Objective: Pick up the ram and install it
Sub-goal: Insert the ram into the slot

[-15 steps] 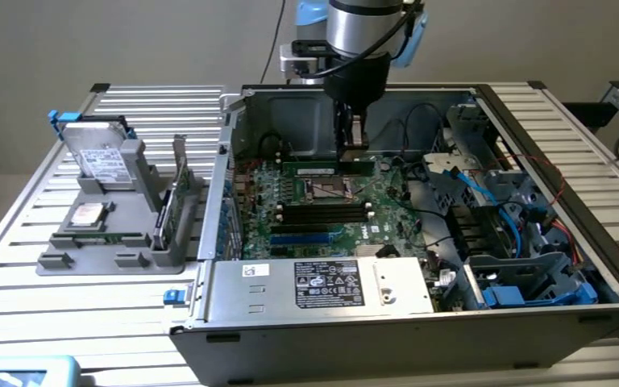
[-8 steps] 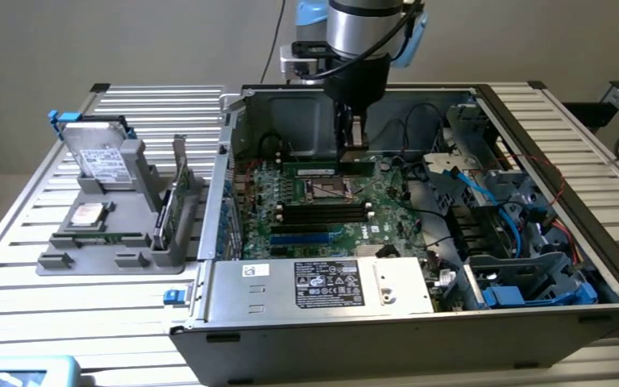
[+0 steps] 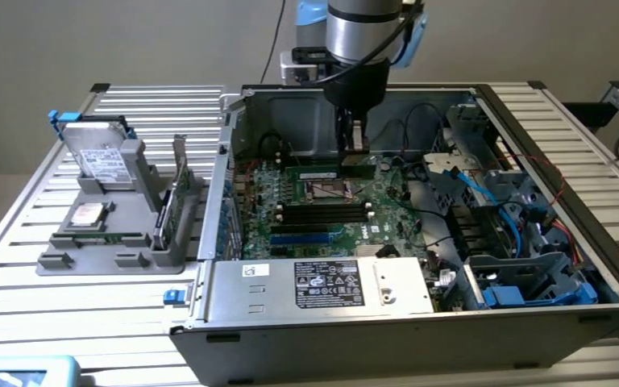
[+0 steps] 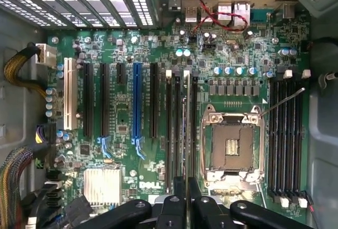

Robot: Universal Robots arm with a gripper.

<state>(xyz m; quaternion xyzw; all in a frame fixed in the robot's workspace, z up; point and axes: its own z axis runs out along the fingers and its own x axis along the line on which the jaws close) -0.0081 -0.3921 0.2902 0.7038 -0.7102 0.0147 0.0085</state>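
Slatted table [image 3: 30, 290] bears open case [image 3: 396, 343]; gripper [image 4: 186, 185] clamps ram [image 4: 186, 123] edge-on, seemingly over slots [image 4: 169, 129] beside CPU socket [image 4: 232, 145]

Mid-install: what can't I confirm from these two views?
1. Whether the ram is seated or above the slots: the wrist view shows it edge-on, and in the exterior view the gripper stands over it.
2. Latches, open or closed: too small in either view.
3. The ram's chips and label: the wrist view is edge-on to them.
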